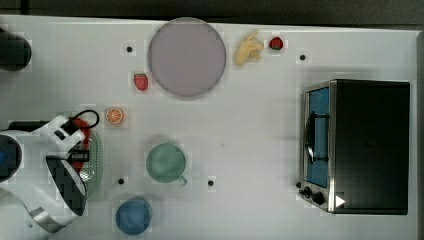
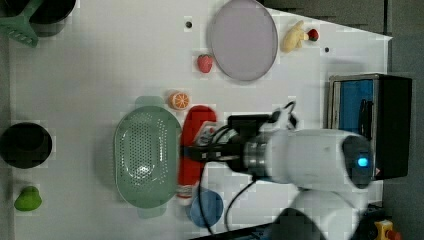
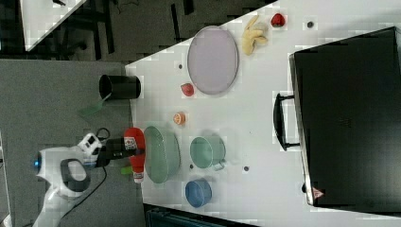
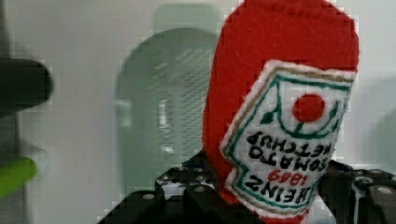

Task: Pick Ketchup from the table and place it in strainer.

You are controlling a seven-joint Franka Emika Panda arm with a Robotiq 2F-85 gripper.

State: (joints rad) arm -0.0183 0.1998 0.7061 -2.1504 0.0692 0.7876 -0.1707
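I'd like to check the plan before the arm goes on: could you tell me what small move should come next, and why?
Probably open the pincer and let the ketchup drop into the strainer below it. The pincer grips the bottle mid-body, and in the top view it hangs over the strainer, so letting go now should drop it inside.

A white table (image 3: pixel 265 109) with small dark holes carries the scene, its far edge in the top view meeting a dark strip, while the right view shows grey floor (image 3: pixel 52 99) beyond the table's edge and another white table (image 3: pixel 45 16) nearby.
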